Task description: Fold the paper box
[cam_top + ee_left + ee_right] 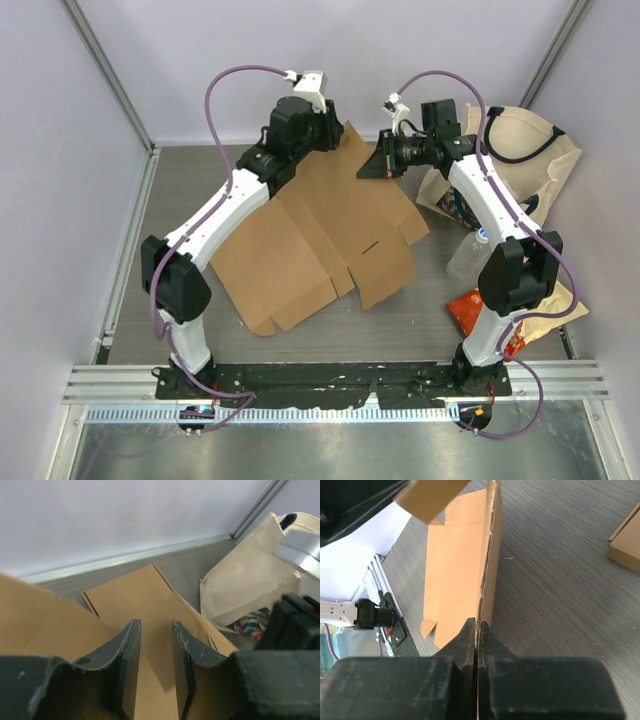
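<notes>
The flattened brown cardboard box [320, 235] lies across the middle of the table, its far end lifted. My right gripper [372, 165] is shut on the box's far right edge; in the right wrist view the cardboard edge [487, 570] runs edge-on out of the closed fingers [468, 635]. My left gripper [325, 130] is at the box's far end, above it. In the left wrist view it [156, 630] is open, and a cardboard flap [140, 600] shows in the gap between the fingers [131, 650], not clamped.
A cream tote bag [520, 150] with a black handle stands at the back right. A clear plastic bottle [468, 255] and an orange snack packet [470, 310] lie beside my right arm. Grey walls close in the sides and back.
</notes>
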`<state>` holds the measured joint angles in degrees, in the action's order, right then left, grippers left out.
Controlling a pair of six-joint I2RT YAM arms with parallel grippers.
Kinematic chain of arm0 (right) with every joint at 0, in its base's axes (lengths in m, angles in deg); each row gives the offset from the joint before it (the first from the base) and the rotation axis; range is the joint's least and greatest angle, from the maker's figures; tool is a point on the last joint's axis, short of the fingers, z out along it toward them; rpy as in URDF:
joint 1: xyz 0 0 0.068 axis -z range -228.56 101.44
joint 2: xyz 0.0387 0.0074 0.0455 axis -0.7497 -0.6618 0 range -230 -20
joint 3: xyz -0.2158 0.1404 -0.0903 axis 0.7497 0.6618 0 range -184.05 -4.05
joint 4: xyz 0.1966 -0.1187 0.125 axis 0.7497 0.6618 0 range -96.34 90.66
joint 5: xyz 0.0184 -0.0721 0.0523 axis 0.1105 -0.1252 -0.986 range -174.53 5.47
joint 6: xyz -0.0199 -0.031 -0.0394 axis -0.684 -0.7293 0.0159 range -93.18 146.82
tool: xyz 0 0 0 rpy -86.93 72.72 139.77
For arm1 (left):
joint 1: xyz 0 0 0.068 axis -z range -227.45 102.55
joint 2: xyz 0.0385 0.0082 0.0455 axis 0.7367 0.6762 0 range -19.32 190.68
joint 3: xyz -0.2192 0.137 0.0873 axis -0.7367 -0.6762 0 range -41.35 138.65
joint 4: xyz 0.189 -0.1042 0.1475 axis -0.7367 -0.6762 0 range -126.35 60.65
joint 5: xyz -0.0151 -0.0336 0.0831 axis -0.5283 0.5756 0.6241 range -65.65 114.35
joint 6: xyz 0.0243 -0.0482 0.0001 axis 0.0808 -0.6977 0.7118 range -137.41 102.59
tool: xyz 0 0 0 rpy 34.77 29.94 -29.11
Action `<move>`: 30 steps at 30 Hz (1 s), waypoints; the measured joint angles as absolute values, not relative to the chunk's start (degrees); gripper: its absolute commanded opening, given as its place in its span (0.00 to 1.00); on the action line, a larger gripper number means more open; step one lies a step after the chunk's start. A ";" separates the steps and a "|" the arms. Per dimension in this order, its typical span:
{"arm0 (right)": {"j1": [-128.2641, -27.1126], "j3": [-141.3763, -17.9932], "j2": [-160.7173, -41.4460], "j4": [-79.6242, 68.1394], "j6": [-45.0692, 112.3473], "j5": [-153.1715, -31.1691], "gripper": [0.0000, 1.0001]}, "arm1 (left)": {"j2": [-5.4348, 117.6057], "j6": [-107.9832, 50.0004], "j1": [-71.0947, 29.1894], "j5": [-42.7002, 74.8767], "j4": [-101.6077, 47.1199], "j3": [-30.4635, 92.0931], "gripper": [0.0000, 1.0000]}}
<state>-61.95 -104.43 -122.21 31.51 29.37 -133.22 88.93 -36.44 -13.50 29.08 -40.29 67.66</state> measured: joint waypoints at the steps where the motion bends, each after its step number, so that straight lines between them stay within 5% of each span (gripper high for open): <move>1: -61.95 -103.40 -122.00 29.72 30.62 -133.28 0.01 | 86.96 -36.63 -13.32 29.08 -39.98 65.30 0.33; 12: -62.19 -96.01 -118.59 18.72 37.48 -136.58 0.01 | 71.27 -36.48 -14.46 22.33 -32.86 40.53 0.57; 21: -62.08 -93.50 -116.55 19.38 35.12 -139.88 0.01 | 43.03 -46.45 -41.32 21.02 -29.97 17.56 0.47; 27: -62.06 -92.25 -115.99 18.83 35.38 -141.35 0.01 | 60.14 -57.33 -49.23 15.29 -25.75 18.79 0.36; 30: -62.06 -92.19 -115.99 18.52 35.38 -141.76 0.01 | 73.91 -59.48 -50.30 10.48 -28.03 25.12 0.38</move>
